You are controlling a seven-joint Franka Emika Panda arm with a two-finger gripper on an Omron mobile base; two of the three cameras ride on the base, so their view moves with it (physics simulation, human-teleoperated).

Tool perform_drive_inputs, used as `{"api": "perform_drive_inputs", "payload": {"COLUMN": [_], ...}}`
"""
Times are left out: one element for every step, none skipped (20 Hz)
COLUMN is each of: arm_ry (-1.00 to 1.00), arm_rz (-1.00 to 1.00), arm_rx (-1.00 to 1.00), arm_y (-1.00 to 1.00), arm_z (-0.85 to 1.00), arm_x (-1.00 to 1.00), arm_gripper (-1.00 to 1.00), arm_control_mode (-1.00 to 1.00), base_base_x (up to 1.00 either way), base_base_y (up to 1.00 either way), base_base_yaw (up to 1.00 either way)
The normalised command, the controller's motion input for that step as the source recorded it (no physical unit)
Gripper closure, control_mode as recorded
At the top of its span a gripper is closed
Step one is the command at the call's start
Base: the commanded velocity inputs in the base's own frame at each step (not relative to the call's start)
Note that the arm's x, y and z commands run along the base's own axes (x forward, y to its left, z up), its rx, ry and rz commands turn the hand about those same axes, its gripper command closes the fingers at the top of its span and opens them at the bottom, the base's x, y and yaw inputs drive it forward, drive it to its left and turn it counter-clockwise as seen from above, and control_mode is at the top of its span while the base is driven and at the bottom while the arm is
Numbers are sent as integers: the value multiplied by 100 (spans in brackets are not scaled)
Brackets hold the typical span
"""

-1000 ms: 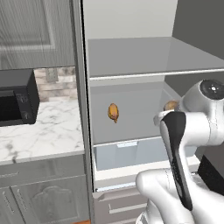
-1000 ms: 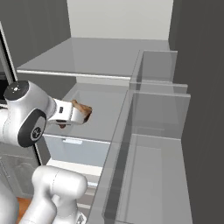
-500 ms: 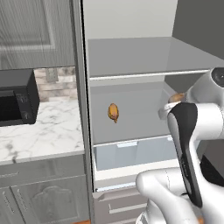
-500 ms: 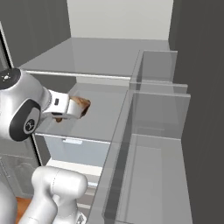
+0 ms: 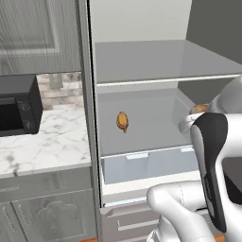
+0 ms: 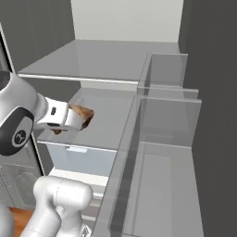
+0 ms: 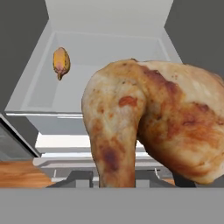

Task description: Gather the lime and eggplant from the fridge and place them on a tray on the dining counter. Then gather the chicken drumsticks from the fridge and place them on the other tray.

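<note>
Chicken drumstick (image 7: pixel 153 131), browned, was pinched in the gripper (image 7: pixel 116 177), jaws pressed tight on it; it hung in air in front of the open fridge (image 5: pixel 142 61), level w/ the middle shelf (image 5: pixel 146 132) and off the middle of its front edge. In the right base view the drumstick (image 6: pixel 82 115) poked out past the white wrist, above the clear drawer (image 6: pixel 83 157). In the left base view just a bit of it (image 5: pixel 199 108) showed behind the arm. A 2nd chicken drumstick (image 5: pixel 123 121) lay on the middle shelf, toward its left edge, well apart from the held one; hand view showed it (image 7: pixel 61 62) far back left. Black microwave (image 5: pixel 16 111) sat on the marble bench (image 5: pixel 47 146) left of the fridge.
</note>
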Motion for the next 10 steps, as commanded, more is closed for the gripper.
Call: {"api": "perform_drive_inputs", "payload": {"arm_ry": [2,2,1,1,1,1,1,0,0,0], "arm_rz": [-1,0,0,0,0,0,0,0,0,0], "arm_rx": [0,0,0,0,0,0,0,0,0,0], "arm_y": [0,0,0,0,0,0,0,0,0,0], "arm_z": [8,13,14,21,21,19,16,16,16,11], "arm_x": [-18,-14,-8,-5,0,0,-4,-6,-7,-12], "arm_gripper": [100,100,100,100,100,100,100,100,100,100], "arm_control_mode": [-100,-100,-100,-100,-100,-100,-100,-100,-100,-100], "base_base_x": [0,0,0,0,0,0,0,0,0,0], "base_base_y": [0,0,0,0,0,0,0,0,0,0], "base_base_yaw": [0,0,0,0,0,0,0,0,0,0]}}
